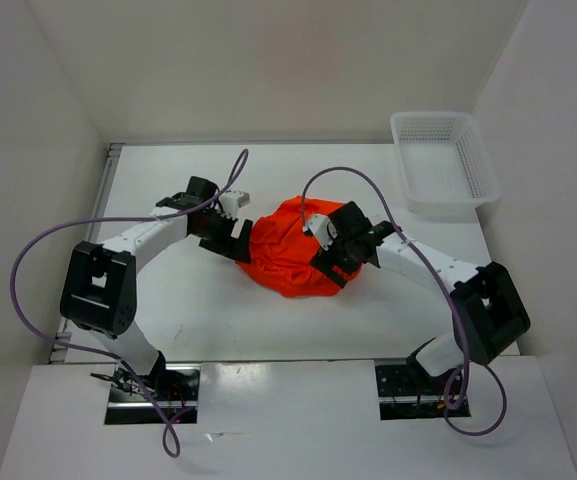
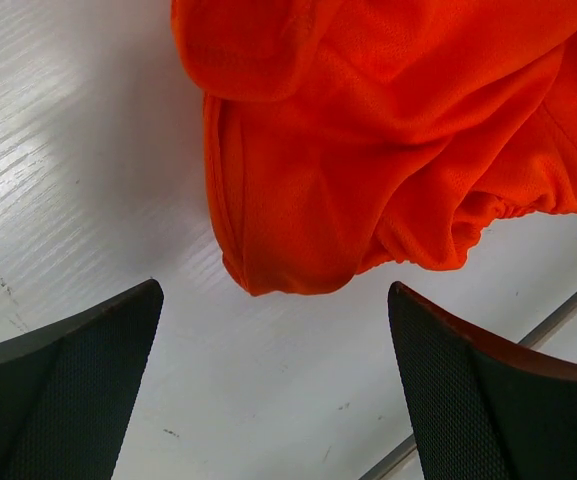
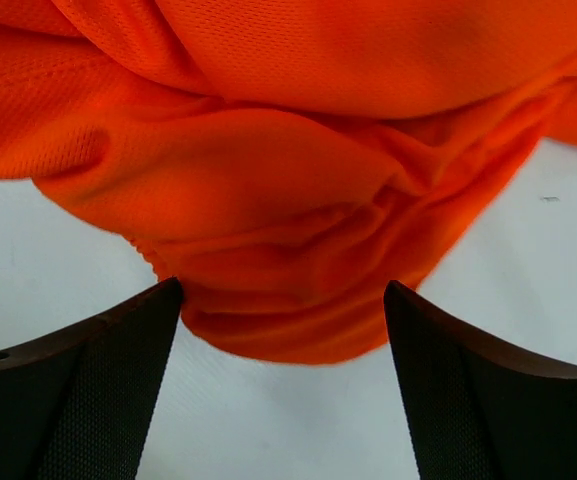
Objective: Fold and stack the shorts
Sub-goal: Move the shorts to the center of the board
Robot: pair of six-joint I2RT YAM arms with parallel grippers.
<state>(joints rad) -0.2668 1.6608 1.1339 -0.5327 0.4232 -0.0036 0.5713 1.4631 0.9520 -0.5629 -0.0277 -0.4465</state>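
The bright orange shorts (image 1: pixel 286 252) lie crumpled in a heap at the middle of the white table. My left gripper (image 1: pixel 236 240) is open at the heap's left edge; in the left wrist view the shorts (image 2: pixel 368 140) hang just ahead of the spread fingers (image 2: pixel 78 390) and nothing is between them. My right gripper (image 1: pixel 330 262) is open at the heap's right side; in the right wrist view a fold of the shorts (image 3: pixel 288 250) bulges between the fingertips (image 3: pixel 118 380), ungripped. The drawstring is hidden.
A white plastic mesh basket (image 1: pixel 443 160) stands at the back right corner. White walls close the table in on the left, back and right. A metal rail (image 2: pixel 558 310) runs along the table edge near the left gripper.
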